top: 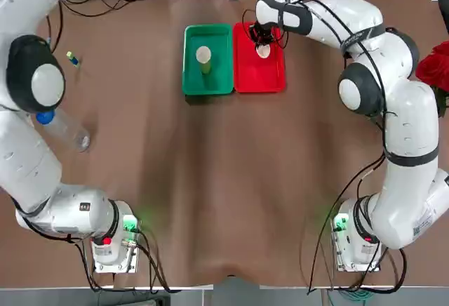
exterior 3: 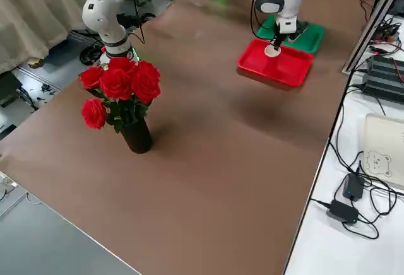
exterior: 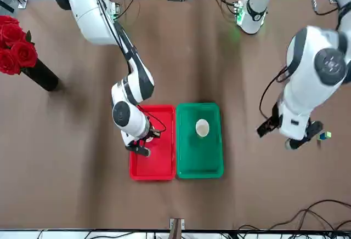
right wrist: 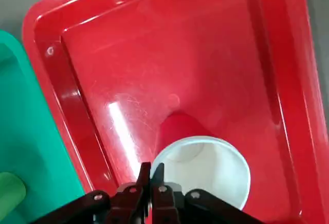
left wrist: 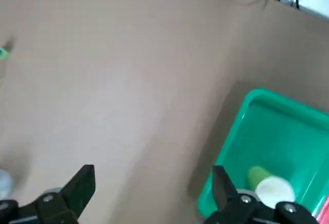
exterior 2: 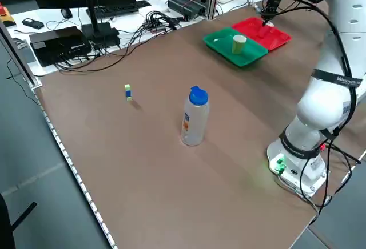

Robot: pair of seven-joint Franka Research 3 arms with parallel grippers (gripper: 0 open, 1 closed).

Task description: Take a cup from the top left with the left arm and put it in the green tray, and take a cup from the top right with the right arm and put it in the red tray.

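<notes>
The red cup (right wrist: 205,167) stands upright in the red tray (right wrist: 154,54), with my right gripper (right wrist: 150,175) shut on its white rim. From overhead that cup (top: 263,51) sits in the far half of the red tray (top: 259,78), under the right gripper (top: 261,39). Beside it, the yellow-green cup (top: 203,57) stands upright in the green tray (top: 221,78). My left gripper (left wrist: 152,180) is open and holds nothing. It hovers over bare table at the left, apart from the green tray (left wrist: 267,131) and its cup (left wrist: 267,185).
A clear bottle with a blue cap (top: 66,129) stands at the left under the left arm. A small yellow-and-blue block (top: 72,58) lies farther back on the left. A vase of red roses (top: 435,67) stands at the right edge. Cables run along the far edge.
</notes>
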